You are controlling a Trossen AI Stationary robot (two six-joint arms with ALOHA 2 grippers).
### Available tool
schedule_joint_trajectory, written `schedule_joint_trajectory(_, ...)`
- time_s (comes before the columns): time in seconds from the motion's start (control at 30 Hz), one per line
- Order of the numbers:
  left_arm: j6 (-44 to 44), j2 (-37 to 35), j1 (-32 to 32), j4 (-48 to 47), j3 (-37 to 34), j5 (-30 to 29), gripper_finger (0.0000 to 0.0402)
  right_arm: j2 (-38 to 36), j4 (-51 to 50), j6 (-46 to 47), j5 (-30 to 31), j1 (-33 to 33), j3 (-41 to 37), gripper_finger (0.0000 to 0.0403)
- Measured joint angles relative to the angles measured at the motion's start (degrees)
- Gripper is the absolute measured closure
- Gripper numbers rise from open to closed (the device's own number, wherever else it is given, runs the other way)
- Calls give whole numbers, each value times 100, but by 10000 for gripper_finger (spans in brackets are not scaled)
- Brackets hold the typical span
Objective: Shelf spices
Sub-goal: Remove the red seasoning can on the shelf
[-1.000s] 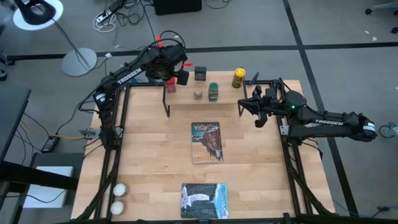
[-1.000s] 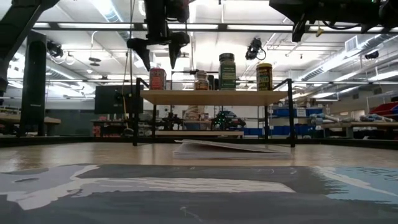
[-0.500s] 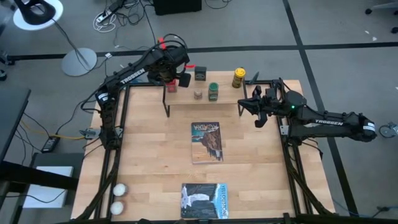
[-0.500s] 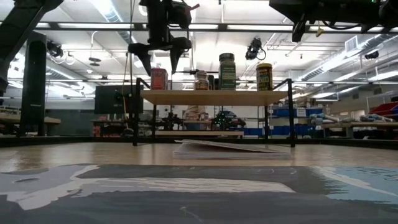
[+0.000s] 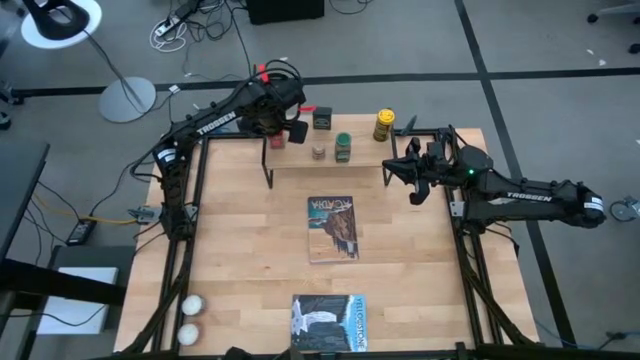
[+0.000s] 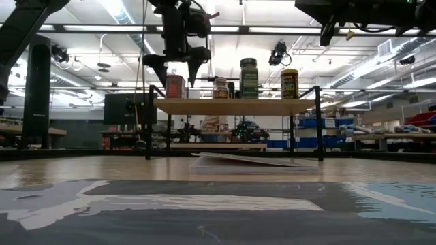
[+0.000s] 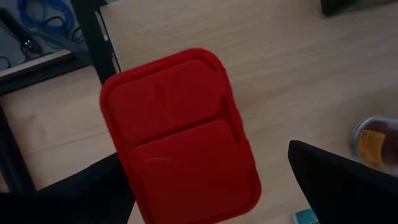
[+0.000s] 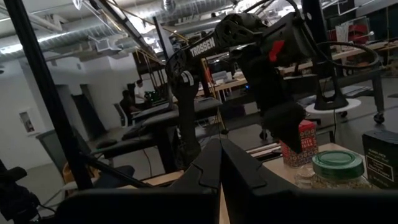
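Observation:
My left gripper hangs open just over the red tin, which stands on the left end of the shelf. In the left wrist view its fingers flank the tin's red lid. The tiny pale jar, green jar, yellow-lidded jar and dark square tin also stand on the shelf board. My right gripper waits shut, raised off the shelf's right end.
Two magazines lie on the tabletop, one in the middle and one at the near edge. Two white balls sit at the near left corner. The shelf's black legs stand near the far edge.
My left gripper has come down a little above the red tin and has stayed open. The tin and the other containers stand as before.

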Motion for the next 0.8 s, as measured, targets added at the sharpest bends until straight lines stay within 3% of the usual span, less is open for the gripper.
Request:
schedule_joint_trajectory(0.3,16,0,20,-21,0,0,20,0,-2,0,0,0,0,396)
schedule_joint_trajectory(0.37,66,0,20,-23,0,-2,46,0,-4,0,0,0,0,396)
schedule_joint_trajectory(0.6,177,0,-12,33,0,-30,191,0,-9,35,0,0,0,396)
schedule_joint_trajectory(0.8,477,0,-87,104,0,-2,193,0,-9,44,0,0,0,396)
